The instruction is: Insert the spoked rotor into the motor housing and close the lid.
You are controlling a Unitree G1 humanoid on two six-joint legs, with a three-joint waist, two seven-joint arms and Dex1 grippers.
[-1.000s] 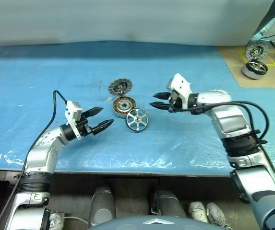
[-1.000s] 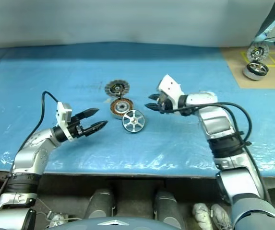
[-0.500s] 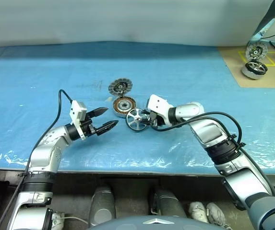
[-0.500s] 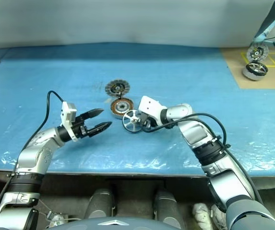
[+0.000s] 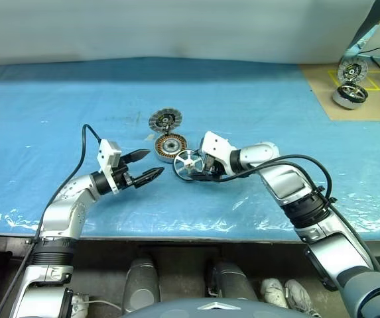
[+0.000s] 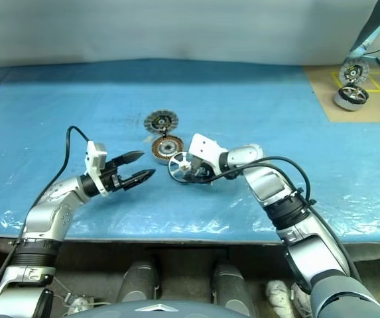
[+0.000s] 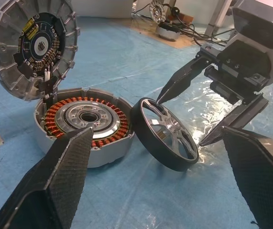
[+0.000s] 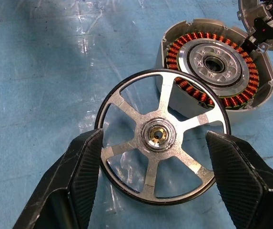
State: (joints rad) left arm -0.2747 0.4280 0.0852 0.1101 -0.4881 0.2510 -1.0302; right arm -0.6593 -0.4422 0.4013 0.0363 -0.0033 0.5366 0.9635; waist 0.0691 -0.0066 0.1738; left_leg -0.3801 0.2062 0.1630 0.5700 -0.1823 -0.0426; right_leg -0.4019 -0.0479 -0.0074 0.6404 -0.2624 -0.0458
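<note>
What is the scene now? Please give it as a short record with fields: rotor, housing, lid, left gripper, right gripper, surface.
rotor: spoked rotor tilted on edge, leaning at the housing's side
housing: motor housing open, copper windings showing, no rotor inside
lid: lid swung up, circuit-board face toward the housing
left gripper: left gripper open, apart from the parts, holding nothing
right gripper: right gripper open, fingers either side of the rotor's rim, grip not closed
surface: blue sheet
</note>
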